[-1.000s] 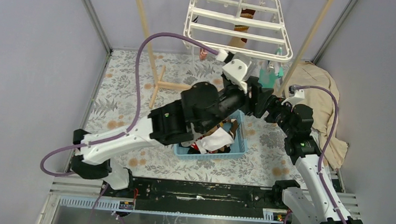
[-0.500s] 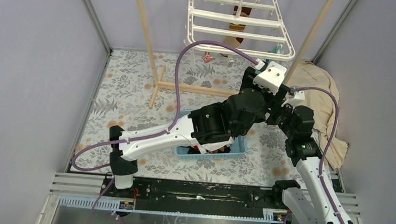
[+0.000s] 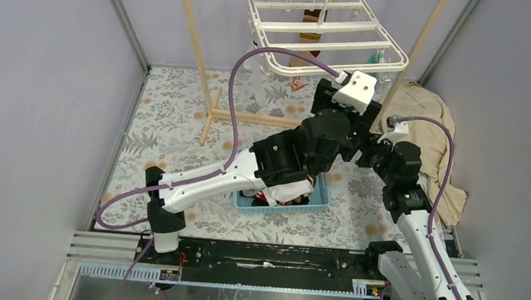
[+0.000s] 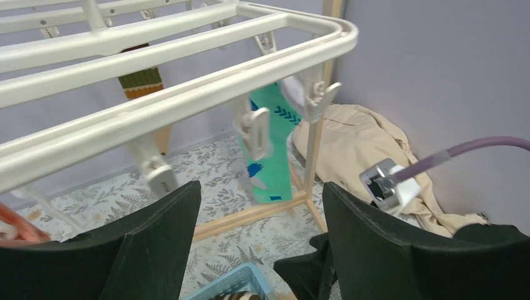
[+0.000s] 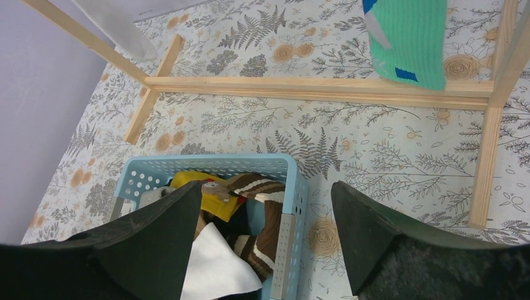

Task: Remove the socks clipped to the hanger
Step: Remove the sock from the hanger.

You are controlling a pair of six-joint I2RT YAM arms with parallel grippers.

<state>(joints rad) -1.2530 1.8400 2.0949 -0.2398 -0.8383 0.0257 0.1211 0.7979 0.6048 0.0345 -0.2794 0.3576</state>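
The white hanger (image 3: 327, 31) hangs at the top and fills the upper left wrist view (image 4: 187, 94). A teal sock (image 4: 272, 156) is clipped at its right corner and shows in the right wrist view (image 5: 409, 37). A brown-striped sock (image 3: 312, 23) and a red sock (image 3: 297, 84) also hang from it. My left gripper (image 4: 261, 185) is open and empty, just below the frame's edge and in front of the teal sock. My right gripper (image 5: 265, 187) is open and empty above the blue basket's right side.
The blue basket (image 3: 323, 193) holds several removed socks, yellow, white and brown-striped (image 5: 262, 187). The wooden rack's poles (image 3: 199, 53) and floor bars (image 5: 312, 87) stand around the hanger. A beige cloth (image 3: 427, 126) lies at the right. Grey walls enclose both sides.
My left arm has moved a little lower under the hanger's right corner. The hanger has swung and tilted. The right arm has barely moved.
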